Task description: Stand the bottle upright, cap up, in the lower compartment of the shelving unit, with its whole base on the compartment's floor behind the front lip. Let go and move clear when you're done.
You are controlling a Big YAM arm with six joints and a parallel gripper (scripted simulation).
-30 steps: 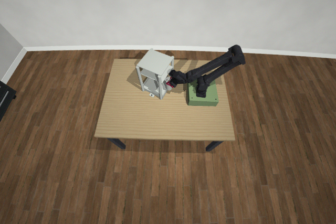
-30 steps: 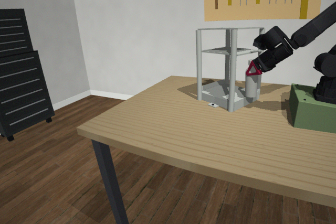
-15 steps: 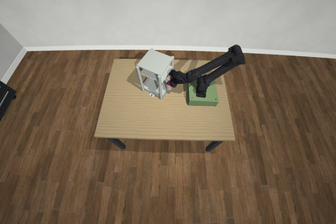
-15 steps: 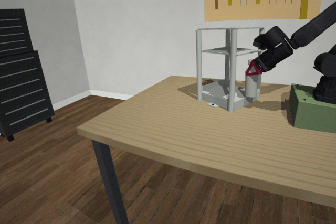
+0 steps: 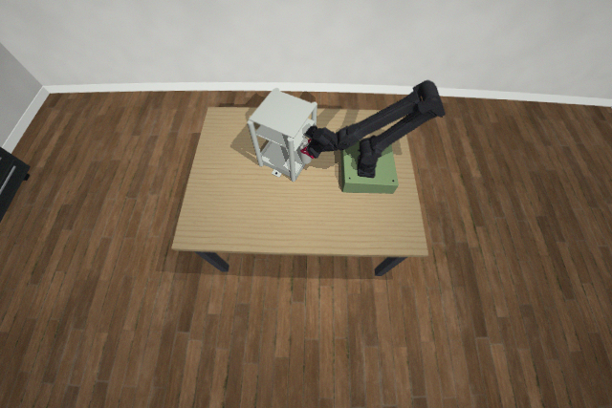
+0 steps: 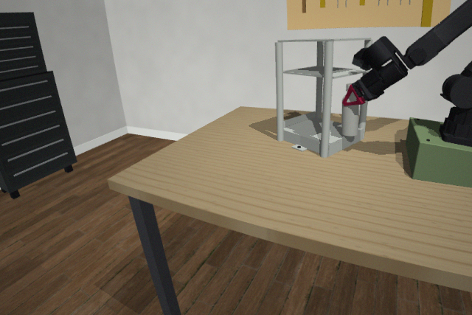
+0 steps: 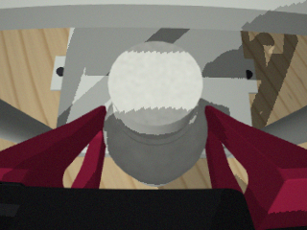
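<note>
Gripper (image 6: 353, 97) clamped on the bottle (image 6: 350, 121) near its cap — bottle upright beneath the red fingers, at the shelving unit (image 6: 327, 98) lower compartment's open side.

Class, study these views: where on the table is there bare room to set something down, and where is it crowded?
Bare: the table's wide front strip and its left side beside the shelving unit. Crowded: between the shelving unit and green base, where the gripper holds the bottle.

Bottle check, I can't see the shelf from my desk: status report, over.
Gripper shut on bottle near its cap. Bottle upright, at the lower compartment's open side of the shelving unit. Base past the front lip: cannot tell. Corner posts flank the way in.
</note>
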